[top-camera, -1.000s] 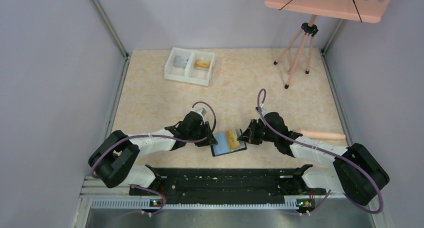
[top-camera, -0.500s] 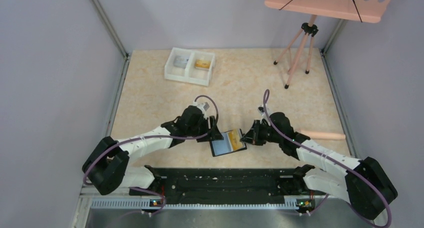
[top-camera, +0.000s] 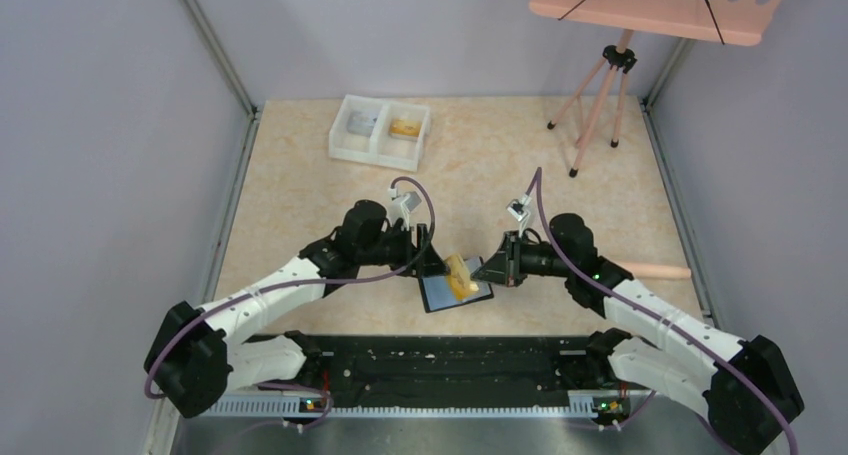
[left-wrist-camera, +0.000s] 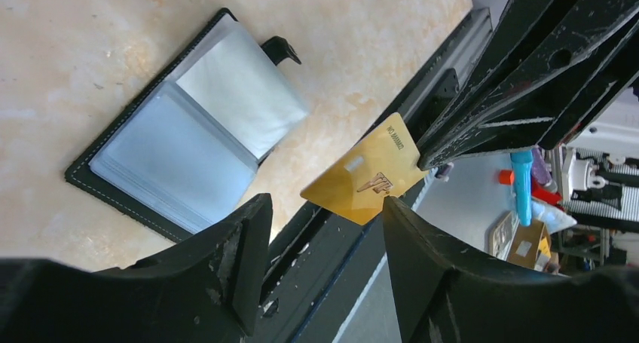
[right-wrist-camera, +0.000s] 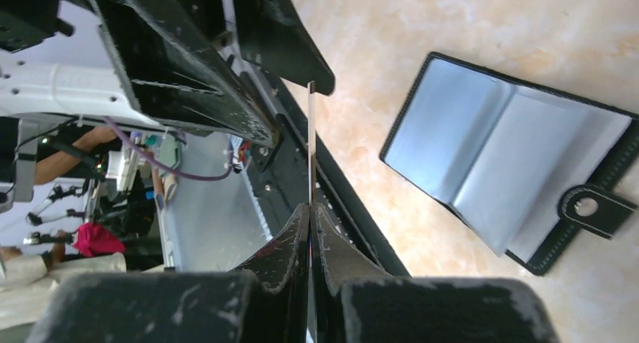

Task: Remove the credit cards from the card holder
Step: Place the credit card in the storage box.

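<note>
The card holder [top-camera: 447, 295] lies open on the table near the front edge, its blue-grey sleeves facing up; it also shows in the left wrist view [left-wrist-camera: 188, 132] and the right wrist view [right-wrist-camera: 512, 162]. My right gripper [top-camera: 482, 271] is shut on an orange-gold credit card [top-camera: 461, 275] and holds it in the air above the holder. The card shows face-on in the left wrist view [left-wrist-camera: 368, 179] and edge-on between the shut fingers in the right wrist view [right-wrist-camera: 310, 147]. My left gripper [top-camera: 432, 266] is open and empty, raised just left of the card, its fingers [left-wrist-camera: 241, 260] apart.
A white two-compartment tray [top-camera: 378, 155] with small items stands at the back left. A pink tripod stand [top-camera: 598, 90] is at the back right. A pink rod [top-camera: 650, 270] lies at the right edge. A black rail [top-camera: 450, 360] runs along the near edge.
My right gripper has lifted the gold card up out of the holder. My left gripper has risen off the holder's left edge. The holder stays flat on the table.
</note>
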Available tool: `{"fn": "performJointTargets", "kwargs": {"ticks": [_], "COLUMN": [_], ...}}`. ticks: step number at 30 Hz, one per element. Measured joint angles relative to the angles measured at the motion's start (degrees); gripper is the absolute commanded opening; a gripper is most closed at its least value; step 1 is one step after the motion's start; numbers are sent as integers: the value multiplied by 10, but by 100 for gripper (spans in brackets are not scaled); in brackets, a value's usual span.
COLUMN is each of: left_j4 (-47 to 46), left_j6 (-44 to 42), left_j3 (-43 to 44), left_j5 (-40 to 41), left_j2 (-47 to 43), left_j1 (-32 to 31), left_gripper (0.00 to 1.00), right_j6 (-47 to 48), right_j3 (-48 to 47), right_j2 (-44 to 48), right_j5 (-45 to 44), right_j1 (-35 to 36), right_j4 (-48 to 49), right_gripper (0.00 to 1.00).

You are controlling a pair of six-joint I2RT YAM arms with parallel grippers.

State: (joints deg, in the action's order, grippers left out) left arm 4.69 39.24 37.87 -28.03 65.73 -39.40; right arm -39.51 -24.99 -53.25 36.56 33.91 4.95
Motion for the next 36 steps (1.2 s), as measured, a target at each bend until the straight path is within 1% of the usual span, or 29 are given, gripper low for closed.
{"fn": "performJointTargets", "kwargs": {"ticks": [5, 8, 12, 17, 18, 20, 21, 26, 28, 29, 31, 32, 33, 36], "left_j4": [-5, -19, -51, -82, -88, -103, -107, -110, -106, -103, -97, -96, -96, -89], "left_j6": [-4, 0, 13, 39, 45, 56, 57, 70, 68, 67, 64, 62, 58, 42], "left_j3": [0, -1, -9, -25, -26, -26, -27, -28, -28, -28, -28, -28, -28, -26], "left_j5": [-32, -50, -71, -93, -100, -113, -116, -112, -99, -92, -81, -76, -69, -33], "left_j2": [-9, -12, -18, -25, -26, -30, -32, -35, -35, -36, -38, -38, -38, -38], "left_j1": [0, 0, 2, 10, 11, 15, 16, 32, 46, 54, 80, 96, 116, 157], "left_gripper": [56, 50, 33, 4, 0, 0, 0, 0, 0, 0, 0, 0, 0, 0], "right_j6": [-3, -7, -12, -16, -16, -16, -16, -16, -14, -11, -10, -9, -6, -1], "right_j3": [-3, -3, -3, -2, -2, -2, -2, -2, -3, -3, -7, -10, -14, -23], "right_j2": [7, 7, 7, 7, 7, 7, 7, 11, 22, 31, 48, 55, 61, 72], "right_j5": [41, 52, 63, 63, 60, 54, 52, 30, 13, 3, -11, -17, -23, -35], "right_j1": [0, 0, 0, -1, -1, -2, -2, -3, -3, -3, -3, -3, -3, -3], "right_j4": [14, 19, 29, 34, 33, 31, 31, 22, 7, -2, -16, -21, -28, -35], "right_gripper": [0, 0, 0, 0, 0, 0, 6, 48, 59, 68, 89, 96, 98, 99]}}
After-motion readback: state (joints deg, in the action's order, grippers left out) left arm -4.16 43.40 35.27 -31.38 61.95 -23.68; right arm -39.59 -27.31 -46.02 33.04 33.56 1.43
